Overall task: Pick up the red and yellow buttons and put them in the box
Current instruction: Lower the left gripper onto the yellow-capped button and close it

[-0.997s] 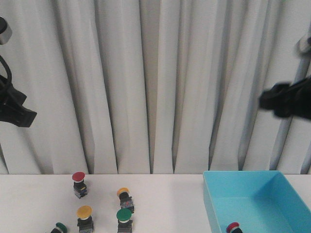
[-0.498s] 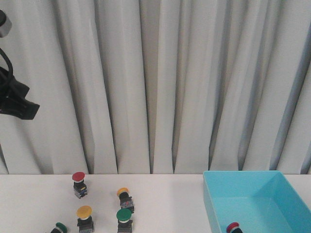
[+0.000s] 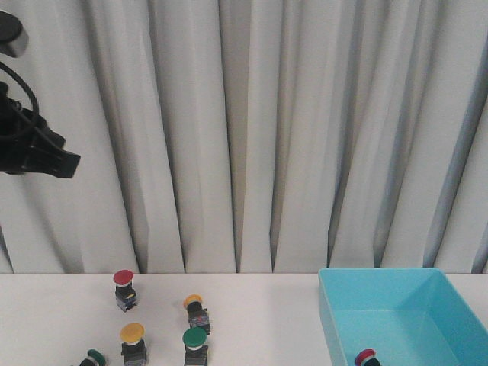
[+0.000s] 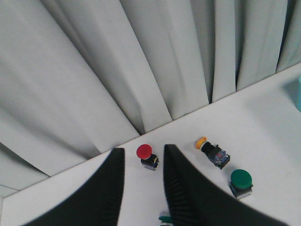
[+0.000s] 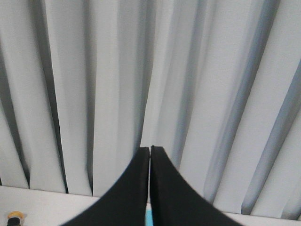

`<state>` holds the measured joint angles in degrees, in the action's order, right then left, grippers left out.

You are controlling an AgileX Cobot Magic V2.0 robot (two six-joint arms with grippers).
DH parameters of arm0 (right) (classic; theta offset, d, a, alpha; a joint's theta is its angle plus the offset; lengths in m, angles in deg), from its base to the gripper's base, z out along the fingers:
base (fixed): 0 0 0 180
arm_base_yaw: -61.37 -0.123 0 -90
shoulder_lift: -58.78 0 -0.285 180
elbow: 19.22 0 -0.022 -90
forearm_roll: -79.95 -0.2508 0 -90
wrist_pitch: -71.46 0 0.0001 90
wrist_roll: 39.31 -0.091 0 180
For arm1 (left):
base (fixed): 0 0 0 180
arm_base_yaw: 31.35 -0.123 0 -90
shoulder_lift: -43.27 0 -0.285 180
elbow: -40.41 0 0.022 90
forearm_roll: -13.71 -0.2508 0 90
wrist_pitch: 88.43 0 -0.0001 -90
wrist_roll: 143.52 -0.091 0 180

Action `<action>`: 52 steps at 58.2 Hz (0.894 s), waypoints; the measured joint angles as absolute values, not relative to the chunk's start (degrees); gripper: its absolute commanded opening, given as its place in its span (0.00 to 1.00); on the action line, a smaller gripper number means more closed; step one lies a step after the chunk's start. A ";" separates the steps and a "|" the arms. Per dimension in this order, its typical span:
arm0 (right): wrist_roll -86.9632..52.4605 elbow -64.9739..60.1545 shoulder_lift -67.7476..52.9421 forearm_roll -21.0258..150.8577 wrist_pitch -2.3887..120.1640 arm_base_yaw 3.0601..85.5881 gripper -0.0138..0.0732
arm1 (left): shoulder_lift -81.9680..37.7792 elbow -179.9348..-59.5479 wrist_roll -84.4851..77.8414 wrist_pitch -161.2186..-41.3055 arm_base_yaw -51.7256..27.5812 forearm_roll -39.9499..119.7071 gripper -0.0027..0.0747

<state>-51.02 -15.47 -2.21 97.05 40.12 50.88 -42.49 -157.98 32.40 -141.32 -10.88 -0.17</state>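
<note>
- Hanging high at the left edge of the front view, the black left gripper (image 3: 65, 164) sits well above the white table (image 3: 259, 320), in front of the pleated pale grey curtain (image 3: 252, 137).
- From the left wrist camera, its two black fingers (image 4: 181, 183) stand spread apart with nothing between them; the red-capped push button on a black body (image 4: 146, 154) shows through the gap, down on the table.
- That same red-capped button (image 3: 124, 289) stands upright near the back of the table in the front view, closest to the curtain of the loose group.
- A yellow-orange-capped push button lying tipped on its side (image 3: 197, 311) rests just to the right of it and nearer the camera; in the left wrist view it is the toppled one (image 4: 210, 149).
- Another yellow-capped push button, upright (image 3: 133, 341), stands nearer still, beside an upright green-capped push button (image 3: 195, 345).
- A second green-capped button (image 3: 93, 358) is cut off by the lower edge of the front view.
- The large turquoise-blue plastic box (image 3: 400, 293) occupies the right side of the table, well apart from the loose buttons.
- Inside the box, near its front, sits a red-capped button (image 3: 367, 357), only partly in view.
- The right gripper (image 5: 149, 155) appears only in its own wrist camera: its dark fingertips are pressed together, holding nothing, with curtain behind them.
</note>
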 measured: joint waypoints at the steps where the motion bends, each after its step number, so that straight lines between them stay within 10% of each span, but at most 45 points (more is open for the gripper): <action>1: -51.02 -15.47 -2.07 97.05 40.12 50.88 0.15 | -42.80 -157.98 32.62 -141.32 -10.88 -0.17 0.61; 10: -51.02 -15.47 -1.96 96.96 39.71 50.88 0.15 | -48.17 -157.98 33.26 -142.76 -10.88 -0.48 0.76; 52: -51.02 -15.47 -1.96 96.91 39.10 50.88 0.15 | -74.67 -157.98 43.73 -145.88 -13.98 0.60 0.60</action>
